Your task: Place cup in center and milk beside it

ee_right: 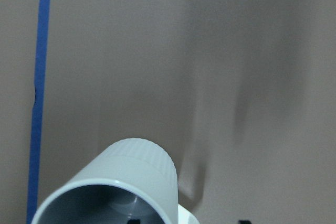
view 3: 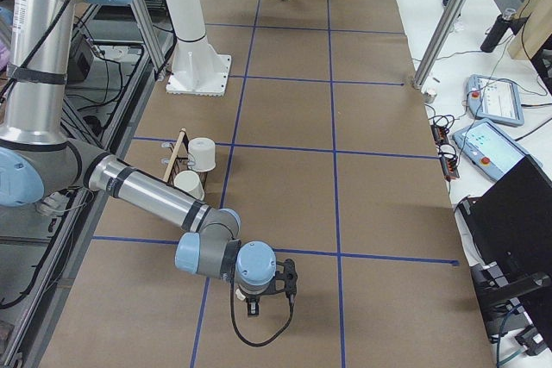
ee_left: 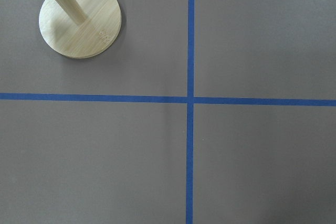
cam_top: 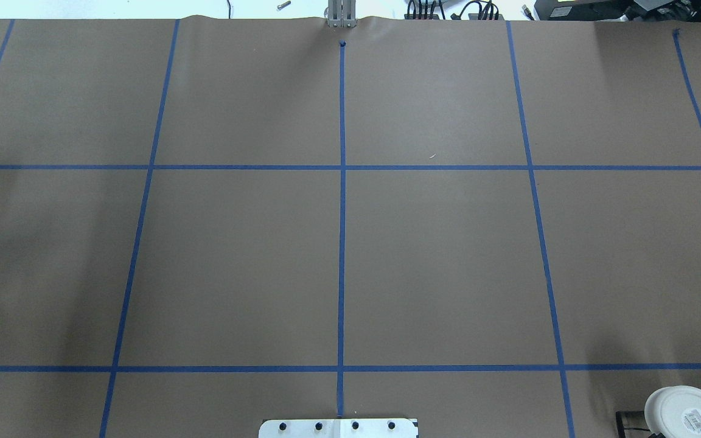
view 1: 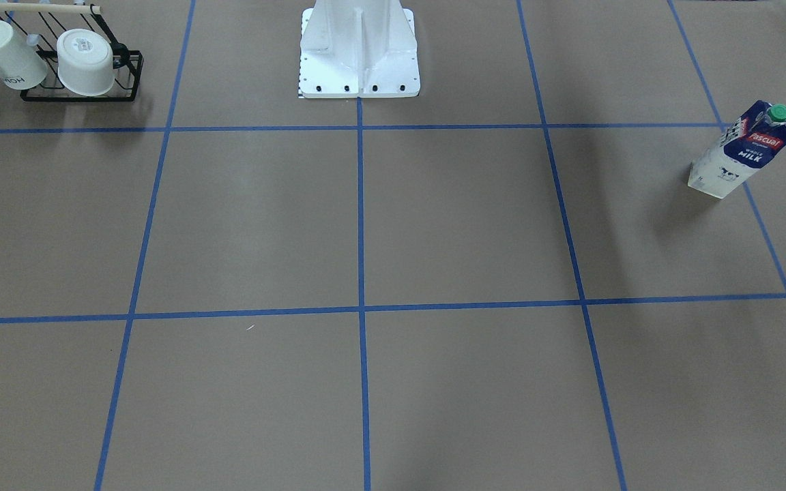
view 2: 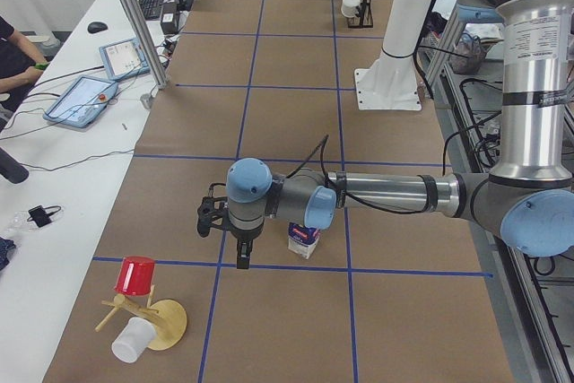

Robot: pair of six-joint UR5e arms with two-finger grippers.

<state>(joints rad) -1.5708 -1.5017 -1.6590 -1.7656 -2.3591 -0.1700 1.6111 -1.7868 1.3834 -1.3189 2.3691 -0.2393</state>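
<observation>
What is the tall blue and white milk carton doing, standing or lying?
Standing: the milk carton rests on its base, green cap uppermost.

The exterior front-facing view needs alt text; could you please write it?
A milk carton stands at the right of a brown table gridded with blue tape. A black rack with two white mugs sits top left, a white robot base top centre.

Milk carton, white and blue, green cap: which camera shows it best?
Exterior front-facing: the white-and-blue milk carton whole, lettering legible. Exterior right shows it tiny, exterior left partly behind the left arm, overhead only a corner.
</observation>
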